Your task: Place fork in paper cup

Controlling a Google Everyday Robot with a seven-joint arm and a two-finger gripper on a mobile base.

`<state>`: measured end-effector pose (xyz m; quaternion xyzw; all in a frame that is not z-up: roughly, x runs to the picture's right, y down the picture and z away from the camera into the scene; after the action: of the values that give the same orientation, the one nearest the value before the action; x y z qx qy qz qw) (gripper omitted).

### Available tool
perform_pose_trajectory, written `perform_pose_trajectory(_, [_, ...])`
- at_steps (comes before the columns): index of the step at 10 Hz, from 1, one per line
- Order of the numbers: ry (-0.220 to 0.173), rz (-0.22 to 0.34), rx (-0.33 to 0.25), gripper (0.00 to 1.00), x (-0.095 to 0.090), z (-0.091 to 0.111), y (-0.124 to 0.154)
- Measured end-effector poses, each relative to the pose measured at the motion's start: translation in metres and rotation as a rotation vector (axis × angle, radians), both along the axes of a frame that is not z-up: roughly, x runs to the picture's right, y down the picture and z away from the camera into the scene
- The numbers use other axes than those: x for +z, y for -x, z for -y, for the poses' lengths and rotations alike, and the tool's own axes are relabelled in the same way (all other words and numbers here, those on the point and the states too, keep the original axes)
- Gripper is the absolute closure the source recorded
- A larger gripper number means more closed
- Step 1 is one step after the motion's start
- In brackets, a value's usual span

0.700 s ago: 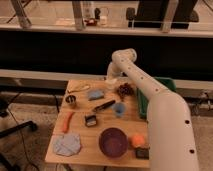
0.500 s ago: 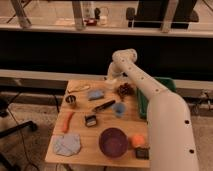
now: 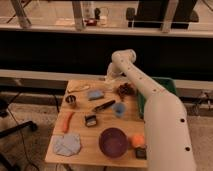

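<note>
The wooden desk (image 3: 89,134) carries, along its far side, a pale yellowish item (image 3: 80,88), a blue sponge (image 3: 95,94) and a brown clustered object (image 3: 126,90), with the arm's jaws hanging over the far edge. Across the middle lie a metal cup (image 3: 71,100) at left, the dark fork (image 3: 104,105), the blue paper cup (image 3: 119,108) just right of it, an orange carrot (image 3: 67,121) and a small black box (image 3: 90,120). Nearest are a grey-blue cloth (image 3: 67,145), a purple bowl (image 3: 113,142), an orange ball (image 3: 138,141) and a dark block (image 3: 141,152).
</note>
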<state>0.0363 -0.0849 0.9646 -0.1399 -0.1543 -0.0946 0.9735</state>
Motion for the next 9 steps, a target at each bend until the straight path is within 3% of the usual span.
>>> perform_pose_trajectory(1, [0.003,-0.005,-0.004,0.98,0.001,0.001,0.001])
perform_pose_trajectory(3, [0.008,-0.013,-0.018,0.81,0.001,0.001,0.003])
perform_pose_trajectory(4, [0.013,-0.008,-0.015,0.78,0.001,-0.001,0.004])
perform_pose_trajectory(6, [0.016,-0.013,-0.003,0.84,0.001,-0.006,-0.022])
perform_pose_trajectory(9, [0.021,-0.009,-0.005,0.78,0.001,-0.006,-0.020])
